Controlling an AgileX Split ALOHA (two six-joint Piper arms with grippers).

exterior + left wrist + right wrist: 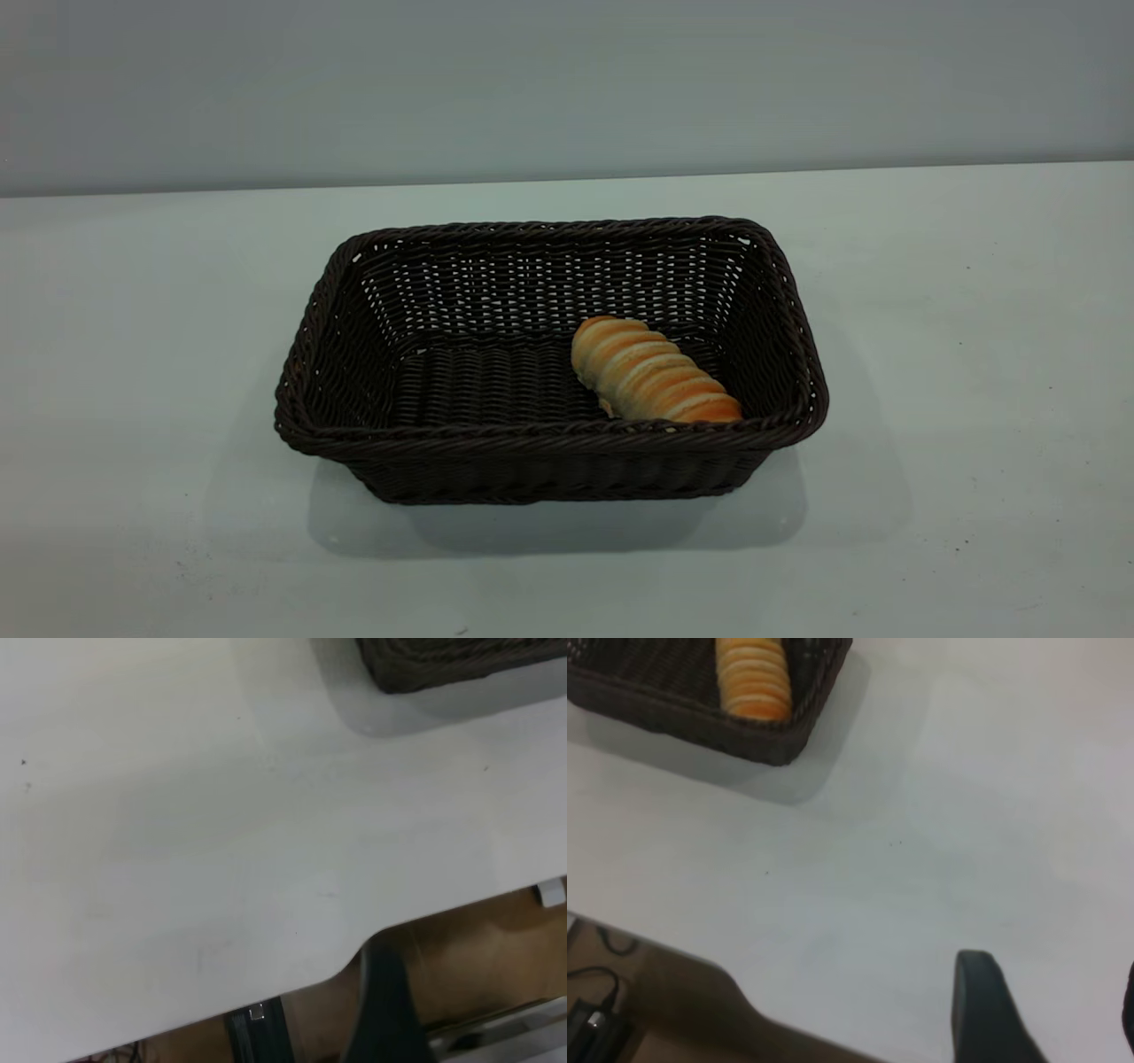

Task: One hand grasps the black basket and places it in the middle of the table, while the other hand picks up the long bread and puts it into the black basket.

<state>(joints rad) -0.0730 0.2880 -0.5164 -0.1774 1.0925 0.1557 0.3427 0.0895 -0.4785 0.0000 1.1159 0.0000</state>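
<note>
The black basket (549,439) stands in the middle of the table (974,354). The long bread (651,372) lies inside it, aslant toward its right end. Neither gripper shows in the exterior view. In the right wrist view my right gripper (1052,967) is open and empty, hovering over bare table well away from the basket (673,713) and the bread (753,678). In the left wrist view my left gripper (383,997) shows only as one dark shape by the table's edge, far from the basket's corner (443,665).
The table's front edge (266,997) and the brown floor beyond it show in the left wrist view. A cable and a small black device (589,1019) lie off the table's edge in the right wrist view. A grey wall stands behind the table.
</note>
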